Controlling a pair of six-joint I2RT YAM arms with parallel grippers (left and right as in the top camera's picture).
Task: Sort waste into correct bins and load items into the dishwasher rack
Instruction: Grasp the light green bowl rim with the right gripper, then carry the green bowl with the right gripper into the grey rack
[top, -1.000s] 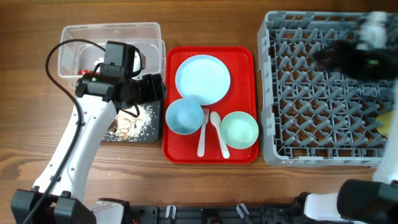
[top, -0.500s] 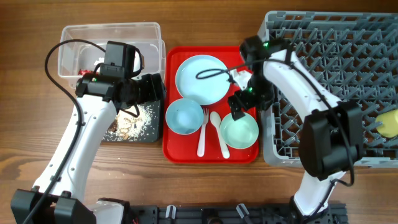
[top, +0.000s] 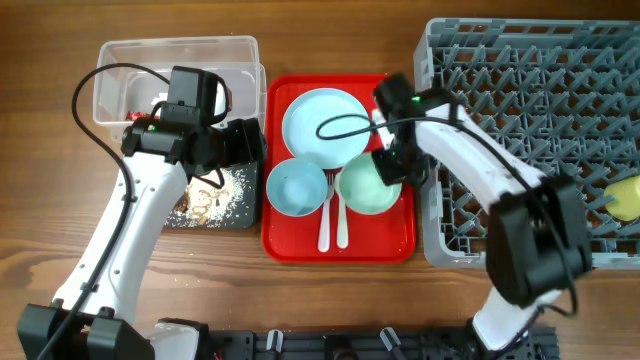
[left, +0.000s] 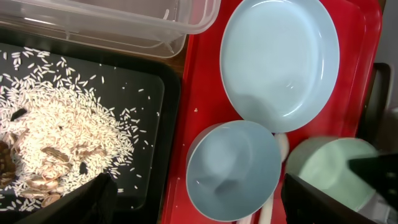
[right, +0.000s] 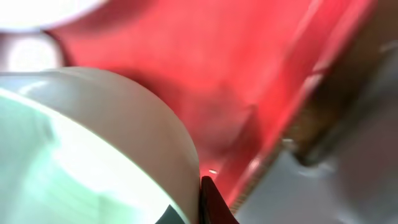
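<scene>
My right gripper (top: 393, 165) is closed on the rim of the mint-green bowl (top: 365, 188). Half a second ago this bowl sat flat at the near right part of the red tray (top: 390, 246). Now it is further left and tilted, just beside the pale blue bowl (top: 296, 187), and it hides the top of the white spoon (top: 343, 228), which lies next to the fork (top: 325, 222). The pale blue plate (top: 325, 125) has not moved, and the yellow cup (top: 625, 197) is at the same place at the right edge of the dishwasher rack (top: 530, 130). My left gripper (left: 213, 194) stays over the black tray (left: 155, 93) with the food leftovers (left: 50, 143), fingers wide apart and holding nothing.
</scene>
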